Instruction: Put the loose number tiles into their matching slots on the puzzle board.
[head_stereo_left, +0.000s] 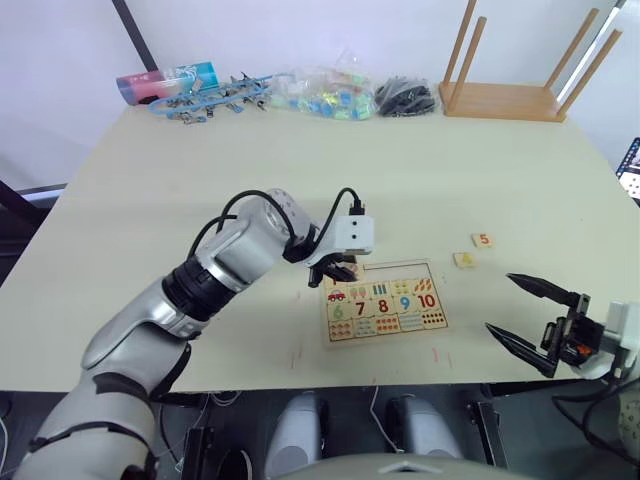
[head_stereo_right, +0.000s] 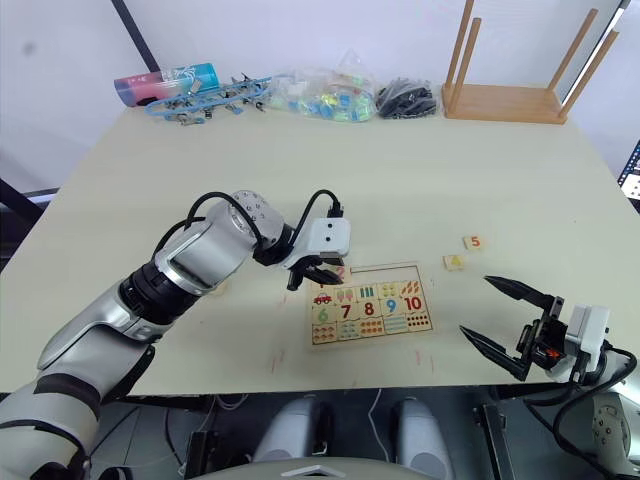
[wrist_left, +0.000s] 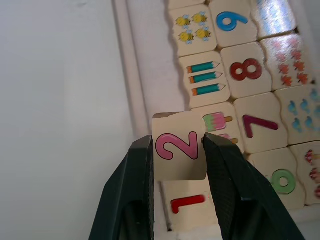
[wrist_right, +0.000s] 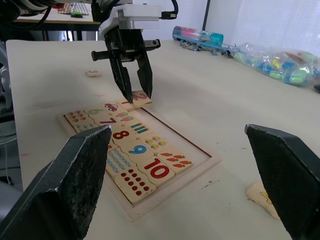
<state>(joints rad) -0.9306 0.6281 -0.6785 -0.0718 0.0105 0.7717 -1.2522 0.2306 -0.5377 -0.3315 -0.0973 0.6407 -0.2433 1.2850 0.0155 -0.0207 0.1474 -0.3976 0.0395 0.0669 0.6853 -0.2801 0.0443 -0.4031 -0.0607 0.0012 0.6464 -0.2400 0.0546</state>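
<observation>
The puzzle board (head_stereo_left: 436, 296) lies near the table's front edge, with the 6 to 10 tiles and picture tiles in it. My left gripper (wrist_left: 177, 150) is shut on the pink number 2 tile (wrist_left: 176, 146), held low over the left end of the pale top row of slots (wrist_left: 145, 75). The red 1 tile (wrist_left: 187, 205) sits in the end slot beside it. Loose tiles 5 (head_stereo_left: 483, 240) and 4 (head_stereo_left: 463, 260) lie right of the board. My right gripper (head_stereo_left: 499, 302) hovers open and empty, further right. Another small pale tile (wrist_right: 92, 73) lies beyond the left gripper, its digit unreadable.
An upturned wooden stool (head_stereo_left: 500, 100) stands at the back right. Along the back edge lie a pink and blue cylinder (head_stereo_left: 165, 82), blue clips (head_stereo_left: 210, 100), a clear bag of coloured pieces (head_stereo_left: 325, 95) and a bag of black parts (head_stereo_left: 405, 97).
</observation>
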